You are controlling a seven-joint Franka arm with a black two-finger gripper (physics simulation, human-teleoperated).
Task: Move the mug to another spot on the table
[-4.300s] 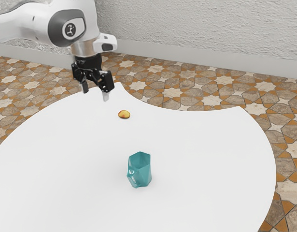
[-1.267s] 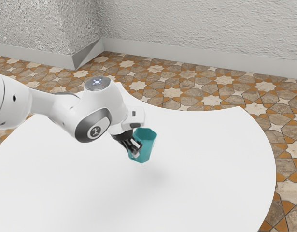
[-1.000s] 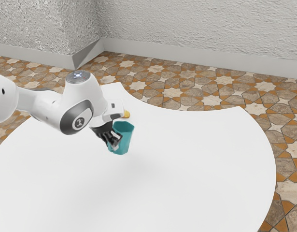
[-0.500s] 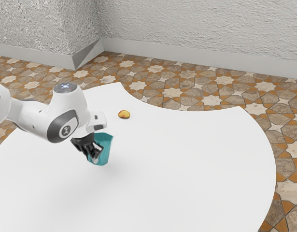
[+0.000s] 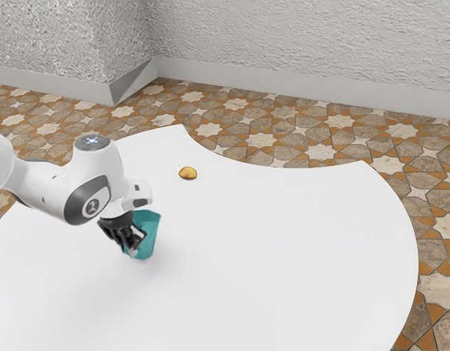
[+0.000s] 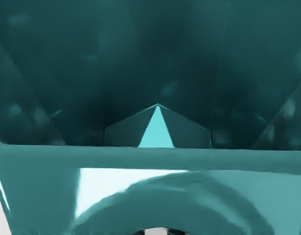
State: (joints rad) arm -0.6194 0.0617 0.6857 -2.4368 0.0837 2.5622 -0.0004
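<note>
Quick update: the mug [image 5: 147, 232] has travelled a fair way. A few seconds back it stood by itself around the middle of the table [image 5: 298, 241], a bit toward the near edge. Now it's well over toward the table's edge on the exterior view's left. The claw [image 5: 131, 247] is pinching it on the side facing the arm [image 5: 56, 194], and the wrist view looks straight down into the mug [image 6: 155, 63]. Over the last second it has also dropped: it was hanging clearly above the surface, and now its shadow sits tight under the base. Honestly can't tell from this angle whether the bottom is actually touching or just a hair off. The little yellow lump [image 5: 187, 173] hasn't budged and sits apart from the mug, toward the far edge. My read is that the carrying part is basically done and this is the new spot. What's left is settling it flat and letting go without tipping it.
</note>
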